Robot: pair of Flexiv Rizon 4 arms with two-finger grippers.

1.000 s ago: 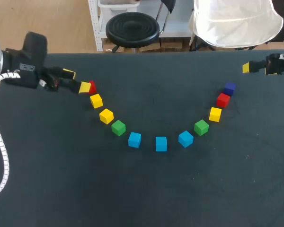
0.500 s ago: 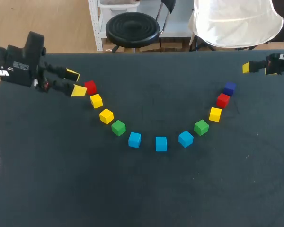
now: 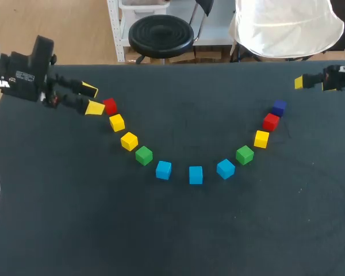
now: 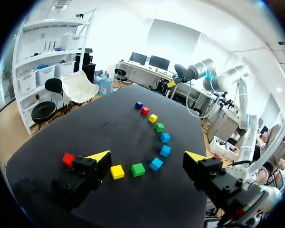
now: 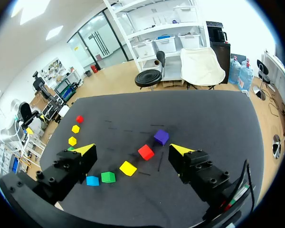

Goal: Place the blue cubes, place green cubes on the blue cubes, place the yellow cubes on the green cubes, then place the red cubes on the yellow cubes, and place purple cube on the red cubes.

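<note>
The cubes lie in a U-shaped arc on the black table (image 3: 178, 230). From the left they run: red cube (image 3: 109, 106), two yellow cubes (image 3: 117, 122) (image 3: 129, 141), green cube (image 3: 144, 155), three blue cubes (image 3: 164, 169) (image 3: 195, 175) (image 3: 225, 168), green cube (image 3: 245, 154), yellow cube (image 3: 261, 138), red cube (image 3: 271, 121), purple cube (image 3: 279, 107). My left gripper (image 3: 91, 99) is open just left of the left red cube (image 4: 68, 159), empty. My right gripper (image 3: 302, 83) hangs open at the far right, above and beyond the purple cube (image 5: 161, 137), holding nothing.
Dark bare table spreads inside the arc and in front of it toward the near edge. The far table edge runs close behind both grippers.
My left gripper has turned in place, uncovering the left red cube. The right arm and all cubes have stayed put.
</note>
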